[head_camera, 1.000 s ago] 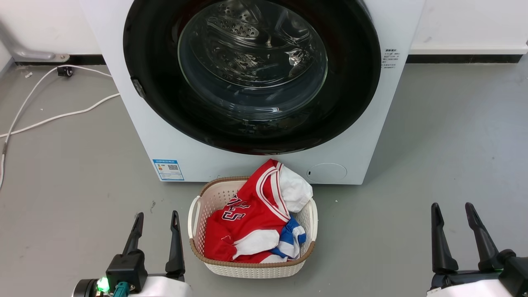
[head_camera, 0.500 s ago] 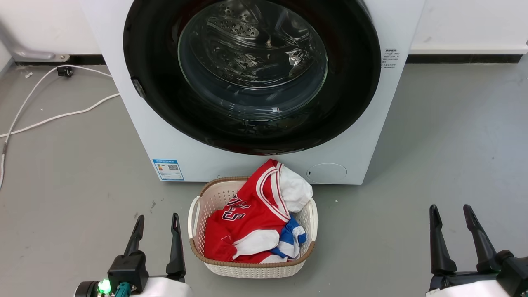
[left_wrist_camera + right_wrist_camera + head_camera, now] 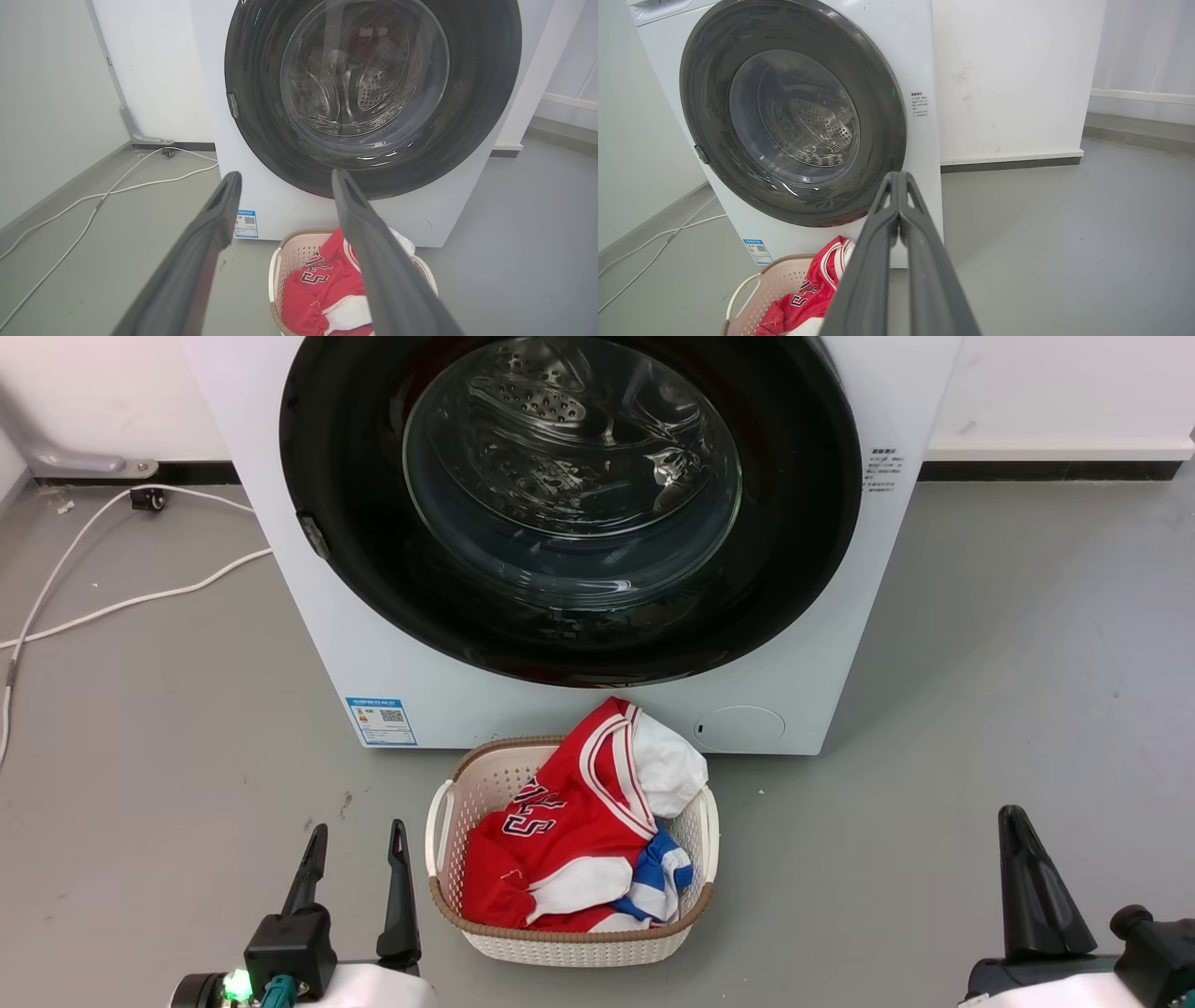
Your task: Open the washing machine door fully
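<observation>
The right tool (image 3: 899, 177), clenched on nothing, and the left tool (image 3: 286, 177), spread and empty, hang well short of the washing machine door (image 3: 355, 551), shut flush against the washing machine (image 3: 373, 653) at the floor's far edge; reach for its left-rim tab (image 3: 313, 535), steering clear of the laundry basket (image 3: 560, 947).

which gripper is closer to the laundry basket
Left. The left gripper hovers just beside the laundry basket, at its left side, apart from it; the right gripper sits well off to its right, fingers shut.

1 washer (image 3: 579, 714) w/ 1 door (image 3: 571, 485), 1 basket (image 3: 560, 947), 1 red jersey (image 3: 560, 831), 1 sticker (image 3: 381, 721).
</observation>
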Available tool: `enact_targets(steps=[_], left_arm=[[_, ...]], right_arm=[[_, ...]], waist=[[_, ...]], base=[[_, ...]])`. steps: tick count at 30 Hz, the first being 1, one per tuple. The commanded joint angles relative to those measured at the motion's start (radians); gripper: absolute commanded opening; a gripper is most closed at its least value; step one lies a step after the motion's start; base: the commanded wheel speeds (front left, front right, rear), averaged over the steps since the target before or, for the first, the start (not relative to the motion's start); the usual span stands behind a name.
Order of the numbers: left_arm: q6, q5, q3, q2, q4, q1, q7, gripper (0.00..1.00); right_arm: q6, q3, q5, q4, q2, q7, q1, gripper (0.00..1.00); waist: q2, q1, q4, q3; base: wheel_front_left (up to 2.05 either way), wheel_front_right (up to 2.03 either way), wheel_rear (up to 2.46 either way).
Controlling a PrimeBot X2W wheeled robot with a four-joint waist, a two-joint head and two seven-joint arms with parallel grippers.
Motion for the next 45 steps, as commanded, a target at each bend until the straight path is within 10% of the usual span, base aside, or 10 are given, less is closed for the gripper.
enact_targets(steps=[1, 11, 21, 35, 45], left_arm=[[0.004, 0.000, 0.000, -0.002, 0.001, 0.002, -0.003, 1.00], [0.005, -0.003, 0.003, -0.002, 0.003, 0.006, -0.003, 1.00], [0.008, -0.007, -0.001, -0.002, 0.005, 0.007, -0.003, 1.00], [0.010, -0.006, 0.006, -0.002, 0.004, 0.006, -0.003, 1.00], [0.013, 0.001, 0.007, -0.002, 0.001, 0.011, -0.003, 1.00]], right_arm=[[0.000, 0.004, 0.011, -0.002, -0.001, -0.003, 0.006, 0.00], [0.000, 0.049, 0.472, 0.038, -0.001, -0.003, -0.007, 0.00], [0.000, 0.126, 1.298, 0.047, -0.002, -0.003, -0.024, 0.00], [0.000, 0.015, 1.734, -0.071, -0.001, 0.281, 0.031, 0.00], [0.000, -0.018, 1.718, -0.051, -0.001, 0.392, 0.046, 0.00]], waist=[[-0.0001, 0.0000, 0.001, 0.001], [-0.0001, 0.0000, -0.001, 0.000], [-0.0001, 0.0000, -0.001, -0.003], [-0.0001, 0.0000, 0.001, -0.001], [-0.0001, 0.0000, 0.000, -0.001]], base=[[0.00, 0.00, 0.00], [0.00, 0.00, 0.00], [0.00, 0.00, 0.00], [0.00, 0.00, 0.00], [0.00, 0.00, 0.00]])
